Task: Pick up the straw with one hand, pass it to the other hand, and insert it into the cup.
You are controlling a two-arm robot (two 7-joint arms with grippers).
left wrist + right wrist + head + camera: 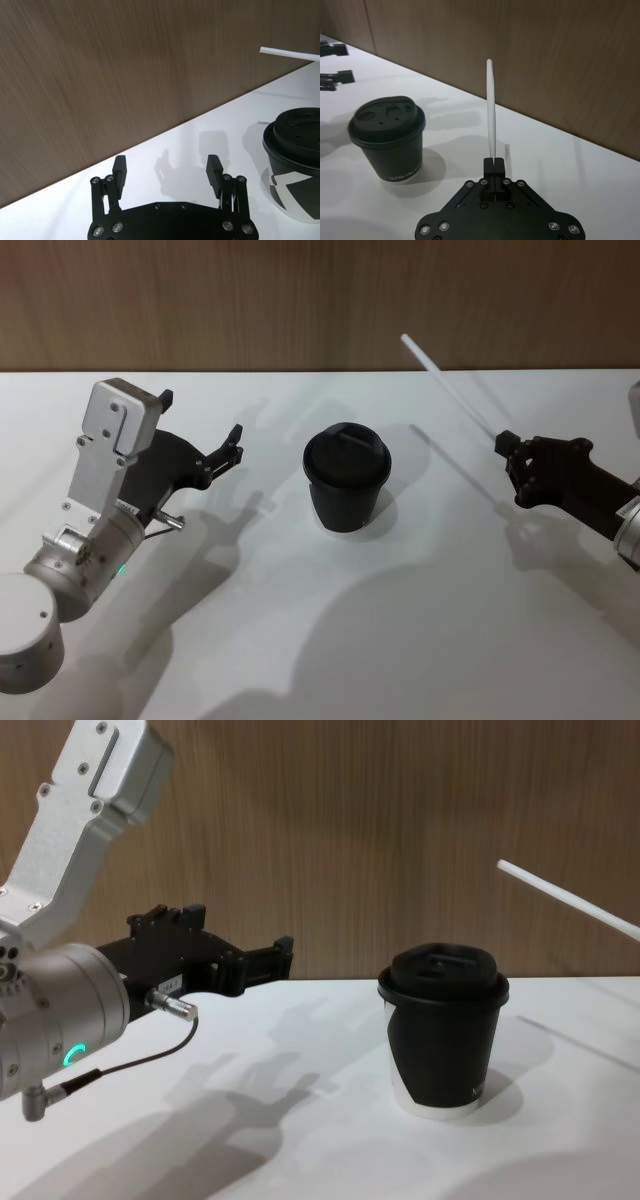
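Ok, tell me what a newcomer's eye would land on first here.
The white straw stands out most: it is clamped at its lower end in the right pincer, at the right, and slants up toward the wooden wall. In the middle of the white table stands the lidded black cup. To its left the left pincer hangs open, holding nothing.

Plain white table (300, 420) fills the head view from 3 round through 6 to 9 o'clock. Wood-grain wall (250, 300) runs across 12, meeting the table's far edge.
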